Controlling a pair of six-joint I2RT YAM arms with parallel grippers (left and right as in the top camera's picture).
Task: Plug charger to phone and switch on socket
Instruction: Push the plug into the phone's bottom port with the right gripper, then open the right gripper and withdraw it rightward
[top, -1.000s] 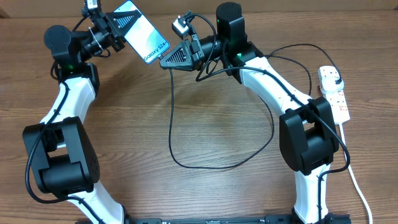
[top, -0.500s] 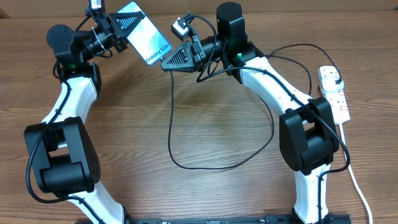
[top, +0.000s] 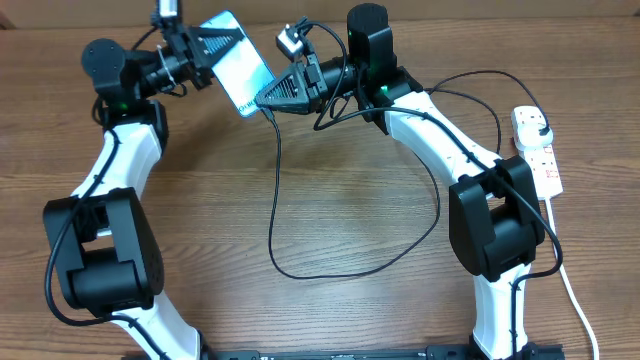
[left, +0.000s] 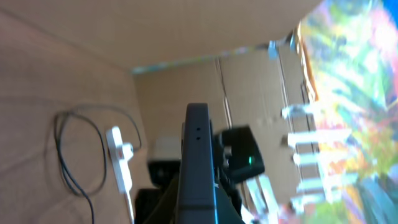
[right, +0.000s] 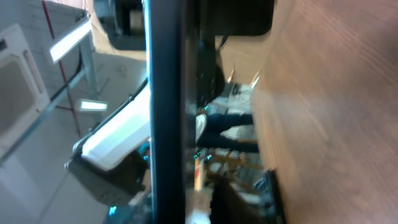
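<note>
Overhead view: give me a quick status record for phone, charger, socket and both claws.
left claw: shut on phone
phone: raised, screen facing up
right claw: at phone's near end; open or shut unclear
charger: cable hangs below right claw, slack looped on table
plugged into phone: cannot tell
socket: right side of table, no claw near it

I take this for a lab or workroom — a wood-grain table (top: 200, 250), cardboard-brown panels (left: 249, 87) behind it, bare strip lights (right: 68, 40) on the ceiling.
</note>
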